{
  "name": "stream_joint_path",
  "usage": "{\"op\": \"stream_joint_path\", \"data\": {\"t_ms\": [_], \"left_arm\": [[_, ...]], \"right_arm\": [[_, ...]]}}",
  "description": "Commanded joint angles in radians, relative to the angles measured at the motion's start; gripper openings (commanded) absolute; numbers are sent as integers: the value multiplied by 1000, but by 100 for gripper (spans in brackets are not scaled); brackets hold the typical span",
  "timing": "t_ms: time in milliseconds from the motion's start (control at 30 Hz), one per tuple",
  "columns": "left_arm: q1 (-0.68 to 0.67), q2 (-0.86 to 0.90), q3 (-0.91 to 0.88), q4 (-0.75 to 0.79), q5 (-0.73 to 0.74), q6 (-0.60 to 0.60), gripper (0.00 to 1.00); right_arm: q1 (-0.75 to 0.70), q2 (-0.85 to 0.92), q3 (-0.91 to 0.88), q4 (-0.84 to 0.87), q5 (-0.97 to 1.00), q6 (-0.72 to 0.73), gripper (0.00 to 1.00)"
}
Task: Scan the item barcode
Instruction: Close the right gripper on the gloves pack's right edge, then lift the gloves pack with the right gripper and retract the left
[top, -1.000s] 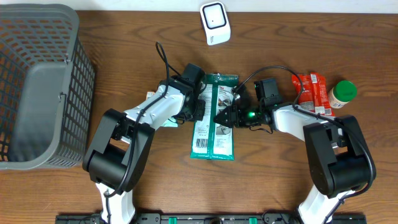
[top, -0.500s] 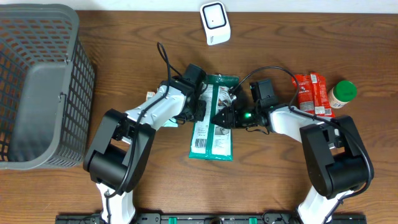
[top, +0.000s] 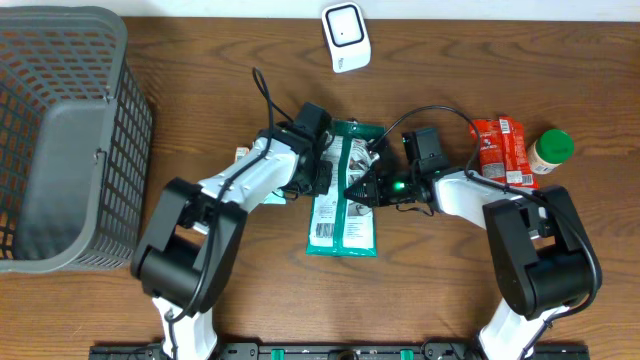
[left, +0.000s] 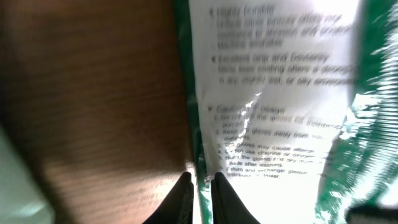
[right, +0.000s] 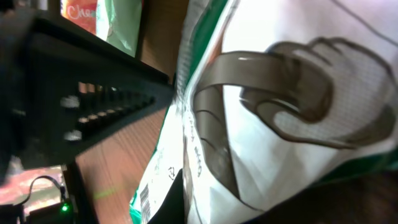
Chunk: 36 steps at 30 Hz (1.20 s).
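A green and white glove packet (top: 343, 195) lies mid-table, printed back up, its barcode (top: 322, 229) near the front left corner. My left gripper (top: 322, 178) is shut on the packet's left edge; in the left wrist view the green edge (left: 200, 155) runs between the closed fingertips (left: 202, 196). From the right, my right gripper (top: 356, 189) is shut on a raised fold of the same packet (right: 280, 93); one dark finger (right: 176, 199) presses against the film, beside the barcode (right: 144, 200). The white scanner (top: 345, 38) stands at the far edge.
A grey mesh basket (top: 60, 140) fills the left side. A red snack packet (top: 503, 148) and a green-lidded jar (top: 551, 150) lie at the right, behind my right arm. A small pale item (top: 243, 153) shows under my left arm.
My right gripper slid a little left and its jaws closed on the packet's fold. The left gripper kept its hold and place.
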<state>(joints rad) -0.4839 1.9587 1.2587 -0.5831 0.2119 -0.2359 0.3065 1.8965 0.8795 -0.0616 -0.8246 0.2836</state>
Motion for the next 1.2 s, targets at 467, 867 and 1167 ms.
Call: {"op": "stream_joint_path", "data": {"t_ms": [467, 867, 1167], "left_arm": [[245, -517, 15, -121, -179, -31, 38], [425, -514, 15, -172, -179, -31, 73], [428, -514, 15, -179, -179, -31, 84]], "right_arm": [[-64, -380, -2, -246, 129, -162, 1], [-37, -382, 274, -644, 349, -336, 1], [34, -380, 620, -904, 514, -401, 1]]}}
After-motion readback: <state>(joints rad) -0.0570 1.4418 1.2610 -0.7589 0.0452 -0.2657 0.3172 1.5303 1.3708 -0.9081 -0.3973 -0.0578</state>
